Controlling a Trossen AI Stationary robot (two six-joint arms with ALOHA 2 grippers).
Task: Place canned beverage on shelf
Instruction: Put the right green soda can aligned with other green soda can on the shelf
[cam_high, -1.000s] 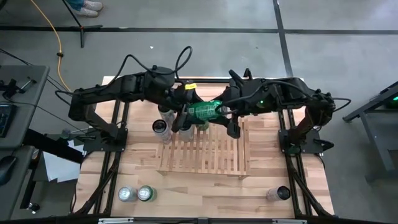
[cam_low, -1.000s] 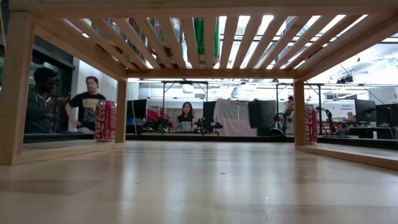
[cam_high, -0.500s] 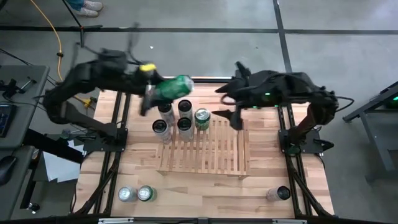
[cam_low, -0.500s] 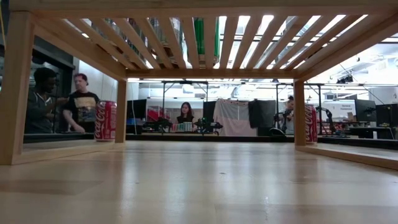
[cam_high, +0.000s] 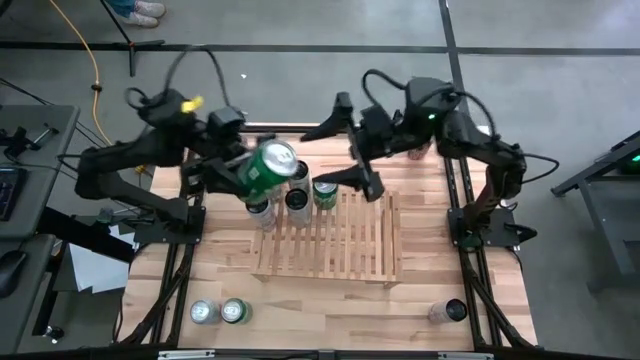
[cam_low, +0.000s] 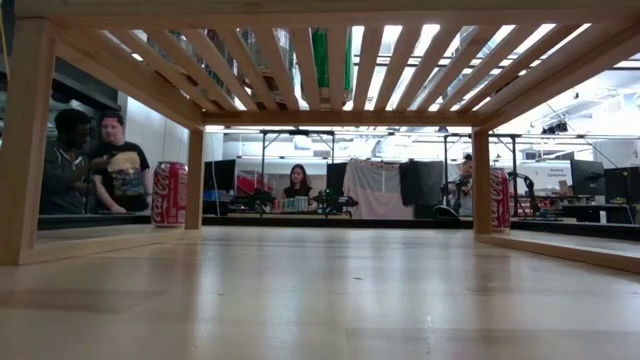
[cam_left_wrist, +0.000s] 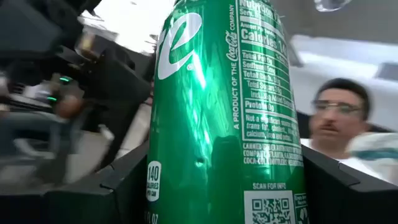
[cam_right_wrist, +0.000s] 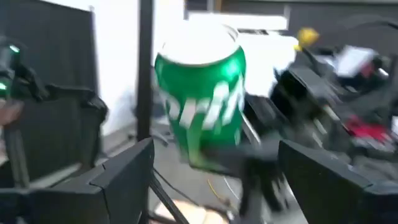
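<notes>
- green can (cam_left_wrist: 224, 118), left wrist view: "Calories", part of a nutrition table, "A PRODUCT OF THE Coca-Cola COMPANY", "140" over "CALORIES", "SCAN FOR INFO" over a QR code
- red can (cam_low: 170, 194), low view: Coca-Cola script, running vertically
- rest: nothing legible

The left gripper (cam_high: 255, 172) is clamping a green can (cam_high: 264, 167) near the table's back edge. The right gripper (cam_high: 345, 140) is hanging there too, fingers spread and empty.
</notes>
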